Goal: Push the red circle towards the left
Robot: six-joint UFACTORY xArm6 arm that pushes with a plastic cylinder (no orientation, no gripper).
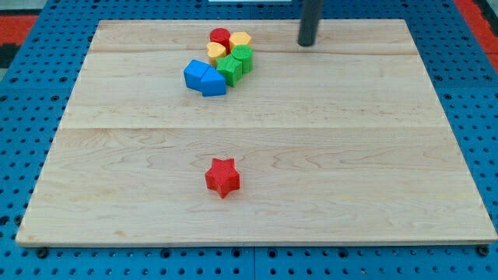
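Note:
The red circle (220, 36) sits near the board's top edge, at the top of a tight cluster of blocks. My tip (307, 43) is the end of the dark rod, to the right of the red circle and apart from it. Touching the red circle are two yellow blocks, one to its right (240, 40) and one below it (217, 52). Below those lie a green round block (243, 56), a green star-like block (230, 68) and two blue blocks (196, 74) (213, 82).
A red star (222, 177) lies alone in the lower middle of the wooden board (373, 155). Blue perforated surface (475, 93) surrounds the board on all sides.

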